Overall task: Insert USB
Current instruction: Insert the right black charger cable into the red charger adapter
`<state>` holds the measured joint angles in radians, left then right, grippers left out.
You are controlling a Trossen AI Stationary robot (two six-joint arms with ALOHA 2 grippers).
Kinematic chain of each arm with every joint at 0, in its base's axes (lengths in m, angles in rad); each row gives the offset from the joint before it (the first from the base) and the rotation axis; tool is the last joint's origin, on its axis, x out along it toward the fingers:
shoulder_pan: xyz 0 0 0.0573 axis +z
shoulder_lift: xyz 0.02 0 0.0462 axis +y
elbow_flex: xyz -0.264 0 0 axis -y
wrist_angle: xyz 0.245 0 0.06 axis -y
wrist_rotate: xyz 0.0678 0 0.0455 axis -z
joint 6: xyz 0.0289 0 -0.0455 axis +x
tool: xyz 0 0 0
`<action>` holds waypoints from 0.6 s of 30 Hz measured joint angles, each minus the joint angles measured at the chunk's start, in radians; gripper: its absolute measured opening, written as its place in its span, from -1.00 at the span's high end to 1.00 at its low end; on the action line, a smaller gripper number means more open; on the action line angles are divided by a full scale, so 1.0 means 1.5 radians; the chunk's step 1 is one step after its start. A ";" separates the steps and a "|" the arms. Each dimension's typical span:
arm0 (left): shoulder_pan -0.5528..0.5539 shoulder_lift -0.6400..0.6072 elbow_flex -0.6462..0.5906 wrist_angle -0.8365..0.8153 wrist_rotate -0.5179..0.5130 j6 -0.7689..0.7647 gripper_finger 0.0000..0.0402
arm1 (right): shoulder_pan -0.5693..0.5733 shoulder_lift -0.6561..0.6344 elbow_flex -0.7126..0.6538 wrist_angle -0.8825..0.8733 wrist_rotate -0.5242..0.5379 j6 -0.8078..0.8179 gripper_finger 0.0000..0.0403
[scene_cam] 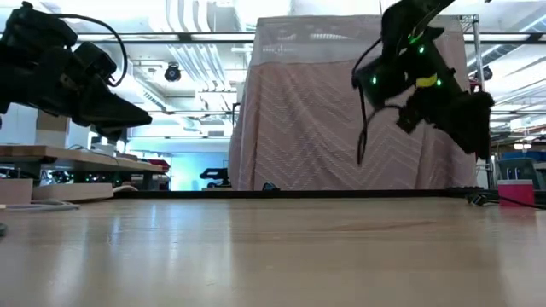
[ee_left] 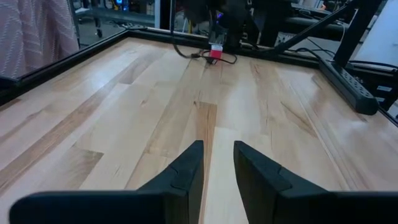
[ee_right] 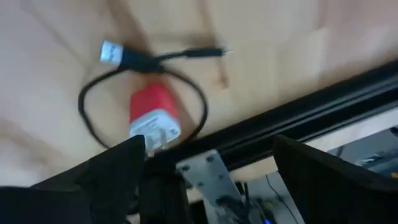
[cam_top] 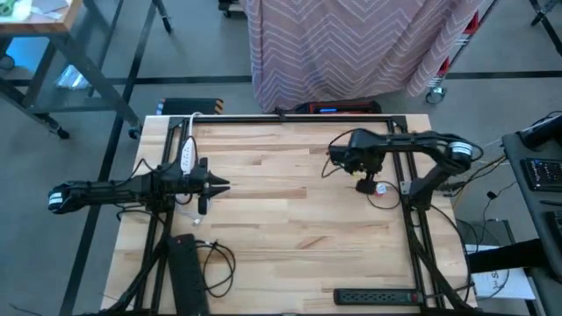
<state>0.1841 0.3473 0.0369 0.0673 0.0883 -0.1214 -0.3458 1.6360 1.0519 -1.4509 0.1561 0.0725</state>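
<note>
Two fingers of the right gripper (ee_right: 208,171) are standing spread wide and empty, hanging just above the red charger (ee_right: 153,117) and its looped black USB cable (ee_right: 93,134), which are lying loose on the table (cam_top: 290,211) near the black frame rail (ee_right: 298,115) in the right half of the high view, plug (ee_right: 113,53) unseated, presumably lining up a pick. Left gripper (ee_left: 217,165) is hovering at mid-left, fingers nearly together on nothing, likely just waiting.

No legible text anywhere. Red charger (ee_right: 153,118) has white label, print too blurred to read. Paper sheet (cam_top: 502,283) beside table: marks unreadable.
</note>
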 joint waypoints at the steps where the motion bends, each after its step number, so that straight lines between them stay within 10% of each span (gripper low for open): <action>1: 0.000 0.000 0.000 0.000 0.000 0.000 0.63 | 0.004 0.015 0.000 -0.004 -0.006 -0.009 -0.71; 18: 0.000 0.004 0.000 0.000 0.000 0.000 0.63 | 0.110 0.116 -0.047 0.043 -0.020 -0.109 -0.71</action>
<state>0.1844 0.3531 0.0372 0.0669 0.0883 -0.1215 -0.1803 1.8094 0.9809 -1.3869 0.1262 -0.0906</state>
